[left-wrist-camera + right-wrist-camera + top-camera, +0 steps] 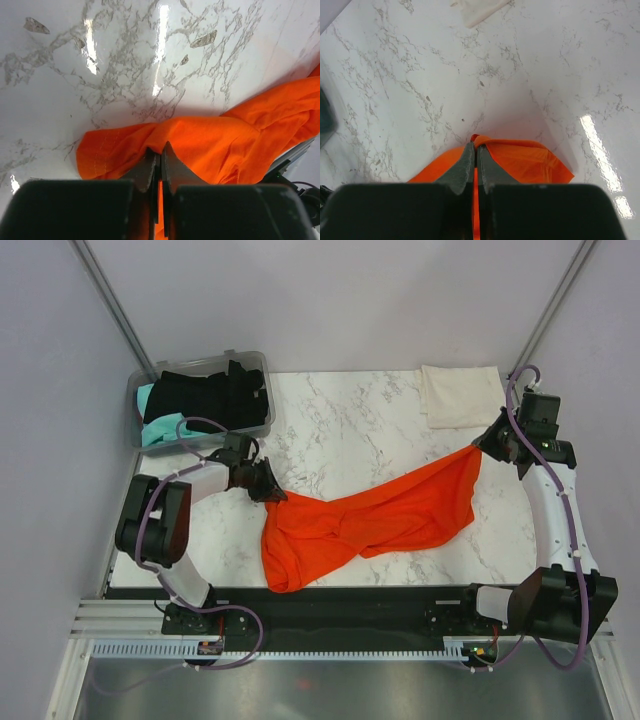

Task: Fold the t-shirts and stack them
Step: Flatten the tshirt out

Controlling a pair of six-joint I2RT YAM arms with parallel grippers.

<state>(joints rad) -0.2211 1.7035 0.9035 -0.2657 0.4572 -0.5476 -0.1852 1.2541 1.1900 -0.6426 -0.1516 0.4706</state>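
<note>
Orange-red t-shirt [370,520] is being held spread across the middle of the marble table [340,420], gripped at both ends.

Long axis: is being kept running left to right across the table and angled slightly, with the left end nearer the arm bases and the right end farther back. The right end is being drawn to a narrow point. The left end is wider and bunched, with a lobe of cloth lying toward the near edge. The middle is twisted and creased and is resting on the table.

Left fingers [145,170]: are being held together, clamped on a fold at the shirt's left end. Orange cloth is being pinched in the thin slit between them, low over the table.

Right fingers [462,167]: are being held together too, clamped on the pointed right corner. Orange shows in the slit, and the cloth is fanning out below and to the sides of them.

Cream-white t-shirt [460,395]: is being left folded flat at the far right corner of the table, apart from the orange one.

Clear grey bin [268,390]: is being kept at the far left corner. A black t-shirt [210,395] is heaped inside, and a teal t-shirt [160,428] shows beneath it at the left side.
</note>
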